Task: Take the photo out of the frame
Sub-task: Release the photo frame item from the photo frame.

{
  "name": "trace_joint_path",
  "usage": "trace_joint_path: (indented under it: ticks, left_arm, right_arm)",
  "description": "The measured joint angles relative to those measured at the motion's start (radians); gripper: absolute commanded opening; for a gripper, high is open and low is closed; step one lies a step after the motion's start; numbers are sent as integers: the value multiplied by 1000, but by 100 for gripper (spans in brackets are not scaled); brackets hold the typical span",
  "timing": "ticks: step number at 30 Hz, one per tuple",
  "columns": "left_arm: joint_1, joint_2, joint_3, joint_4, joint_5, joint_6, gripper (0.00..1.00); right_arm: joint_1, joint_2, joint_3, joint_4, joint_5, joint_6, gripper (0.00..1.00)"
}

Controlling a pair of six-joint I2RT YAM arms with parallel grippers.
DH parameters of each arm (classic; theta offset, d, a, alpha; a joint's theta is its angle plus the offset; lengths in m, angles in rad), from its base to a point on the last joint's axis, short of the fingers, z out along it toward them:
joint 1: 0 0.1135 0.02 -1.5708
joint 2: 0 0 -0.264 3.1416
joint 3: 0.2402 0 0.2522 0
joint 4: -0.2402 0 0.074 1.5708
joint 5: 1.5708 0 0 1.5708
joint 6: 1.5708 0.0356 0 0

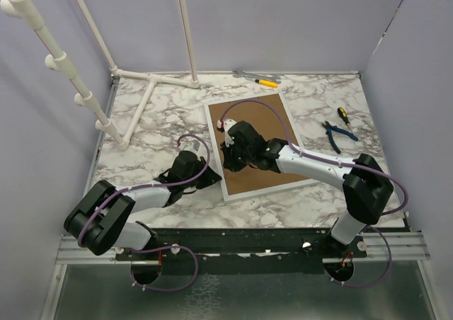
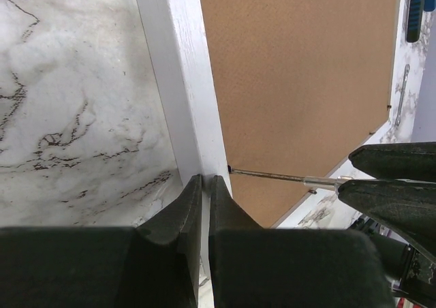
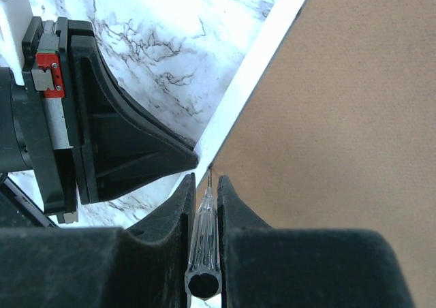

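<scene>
Clamping a screwdriver (image 3: 204,247), right end effector (image 3: 204,185) meets the frame (image 3: 257,69), backing board (image 3: 340,117) inside; left end effector (image 2: 206,182) together.

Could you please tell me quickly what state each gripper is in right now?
Left gripper: closed, tips on the frame edge.
Right gripper: closed on a screwdriver.

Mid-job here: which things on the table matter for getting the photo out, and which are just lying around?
In use: frame, brown backing board, clear-handled screwdriver held by right gripper, left gripper shut at the frame's rim.
Lying about: blue-handled pliers, yellow-and-black screwdriver, yellow-handled tool, white pipe stand.
</scene>
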Motion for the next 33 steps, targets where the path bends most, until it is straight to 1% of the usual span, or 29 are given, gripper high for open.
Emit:
trace_joint_path:
  ticks: [3, 7, 13, 14, 15, 17, 19, 22, 23, 25, 28, 33]
  left_arm:
    - [0, -9, -1, -9, -6, 0, 4]
    - [-5, -33, -1, -50, -9, 3, 5]
    - [5, -91, 0, -113, -24, 16, 8]
    - [10, -98, 0, -121, -28, 18, 11]
    - [17, -107, 0, -133, -33, 22, 16]
    - [27, -119, 2, -148, -40, 27, 29]
    - [38, -129, 11, -170, -52, 35, 45]
    - [51, -136, 33, -195, -78, 45, 64]
    - [53, -135, 42, -198, -88, 48, 68]
    - [57, -135, 56, -198, -101, 49, 74]
    - [58, -123, 88, -193, -118, 51, 78]
    - [58, -31, 169, -168, -135, 59, 79]
  right_arm:
    - [2, -14, -20, 14, 8, 8, 1]
    - [-17, -76, -119, 90, -21, 34, 1]
    - [-135, -163, -292, 230, -221, 94, 1]
    - [-156, -169, -313, 252, -252, 101, 1]
    - [-173, -173, -332, 274, -280, 107, 1]
    - [-202, -176, -363, 311, -328, 122, 1]
    - [-222, -183, -390, 344, -359, 131, 1]
    - [-238, -207, -425, 378, -374, 141, 1]
    - [-243, -214, -436, 388, -375, 144, 1]
    - [-250, -225, -456, 407, -377, 150, 1]
    - [-261, -227, -478, 439, -388, 162, 1]
    - [-276, -229, -509, 493, -422, 180, 1]
